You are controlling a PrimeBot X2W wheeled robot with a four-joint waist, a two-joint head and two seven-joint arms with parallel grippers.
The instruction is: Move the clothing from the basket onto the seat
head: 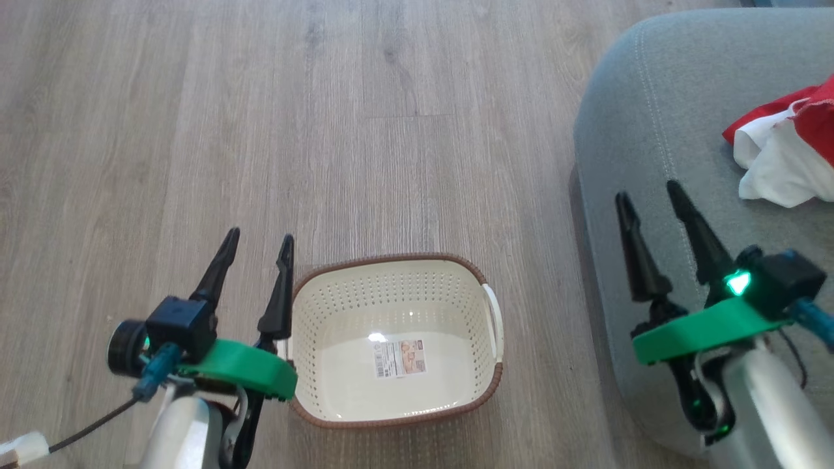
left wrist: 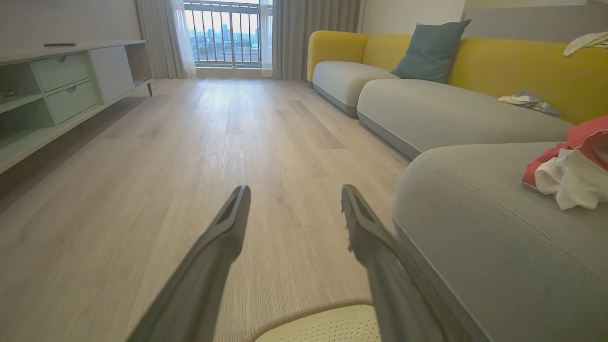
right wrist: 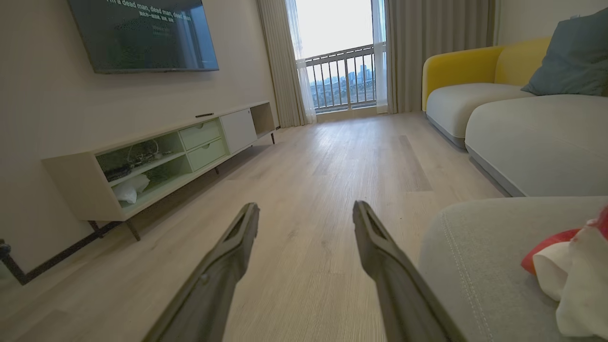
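On the wooden floor (head: 326, 130) stands the basket (head: 391, 290), a paper label (head: 399, 358) stuck to its bare bottom; just beside the basket's left rim hangs the left gripper (head: 260, 234), fingers spread apart, holding nothing; to the basket's right the right gripper (head: 647, 189) hovers over the seat (head: 651, 130), fingers likewise parted and empty; the clothing (head: 785, 146) lies heaped on the seat, well right of the basket.
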